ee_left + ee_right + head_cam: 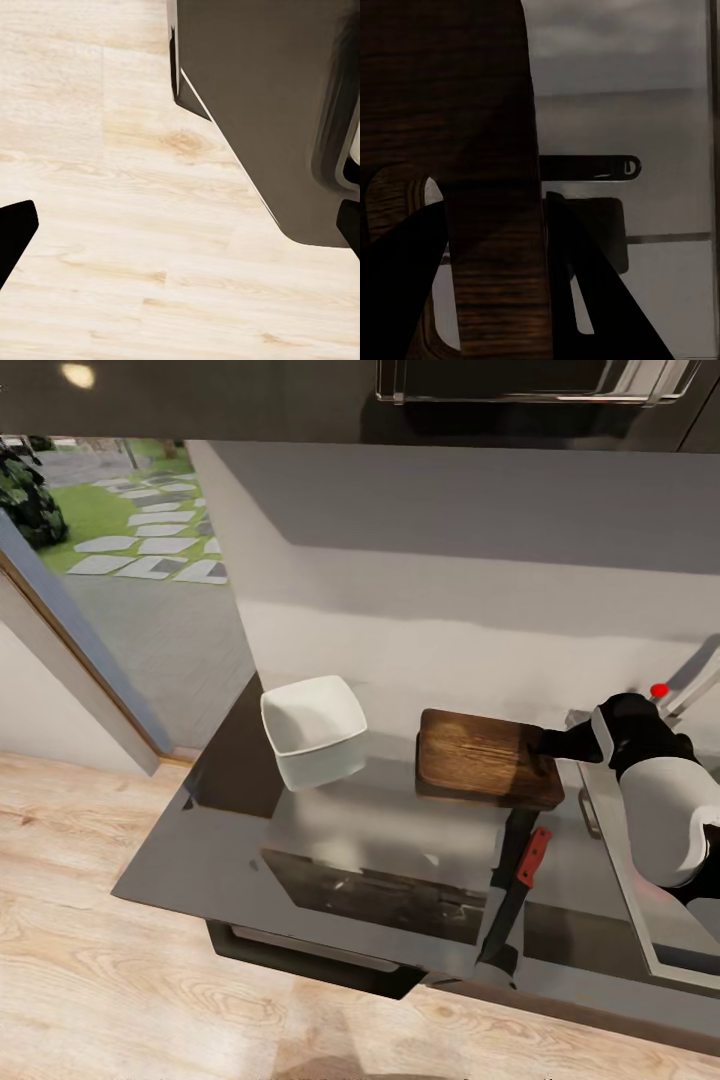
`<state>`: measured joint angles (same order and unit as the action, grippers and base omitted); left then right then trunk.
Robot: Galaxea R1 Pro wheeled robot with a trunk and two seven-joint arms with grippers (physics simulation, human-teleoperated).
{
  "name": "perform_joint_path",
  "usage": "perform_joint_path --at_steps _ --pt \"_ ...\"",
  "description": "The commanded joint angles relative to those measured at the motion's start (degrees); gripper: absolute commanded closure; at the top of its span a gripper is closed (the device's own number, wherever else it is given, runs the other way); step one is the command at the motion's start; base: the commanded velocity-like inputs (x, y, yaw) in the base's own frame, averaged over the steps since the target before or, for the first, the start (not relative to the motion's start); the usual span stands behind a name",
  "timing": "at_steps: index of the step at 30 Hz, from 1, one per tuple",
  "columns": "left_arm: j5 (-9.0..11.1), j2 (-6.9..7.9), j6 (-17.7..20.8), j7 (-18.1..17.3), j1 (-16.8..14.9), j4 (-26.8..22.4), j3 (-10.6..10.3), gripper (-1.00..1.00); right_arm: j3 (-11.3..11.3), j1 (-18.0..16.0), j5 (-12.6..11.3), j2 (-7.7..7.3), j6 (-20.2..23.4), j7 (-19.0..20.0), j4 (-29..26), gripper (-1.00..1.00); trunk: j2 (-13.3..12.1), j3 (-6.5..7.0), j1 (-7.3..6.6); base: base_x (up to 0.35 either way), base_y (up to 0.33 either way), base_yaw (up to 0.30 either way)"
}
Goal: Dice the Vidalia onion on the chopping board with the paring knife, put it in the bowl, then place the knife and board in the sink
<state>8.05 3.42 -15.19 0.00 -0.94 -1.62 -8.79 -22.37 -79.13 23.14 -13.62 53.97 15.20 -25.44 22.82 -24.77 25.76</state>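
At centre right, the right gripper clamps the chopping board, apparently bound for the sink; the paring knife remains on the countertop, bowl contents unclear.

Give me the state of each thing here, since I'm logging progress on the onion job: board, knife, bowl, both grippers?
Chopping board: on the countertop, its right edge between the right gripper's fingers.
Paring knife: lying on the countertop in front of the board, untouched.
Bowl: upright, empty.
Right gripper: closed on the board edge.
Left gripper: open, over the wooden floor.
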Motion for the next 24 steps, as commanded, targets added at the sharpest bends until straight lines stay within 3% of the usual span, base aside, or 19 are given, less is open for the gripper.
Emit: perform_joint_path --at_steps 1,24 --pt "0.57 0.01 -0.19 0.00 -0.03 0.04 -0.48 -1.00 -0.39 -0.06 0.51 0.03 0.12 0.44 -0.05 1.00 0.10 -0.09 0.02 -0.070 0.058 0.000" --pt "0.57 0.01 -0.19 0.00 -0.03 0.04 -0.53 -1.00 -0.48 -0.04 0.54 0.00 -0.53 0.38 0.39 1.00 0.10 -0.09 0.02 -0.009 0.008 0.000"
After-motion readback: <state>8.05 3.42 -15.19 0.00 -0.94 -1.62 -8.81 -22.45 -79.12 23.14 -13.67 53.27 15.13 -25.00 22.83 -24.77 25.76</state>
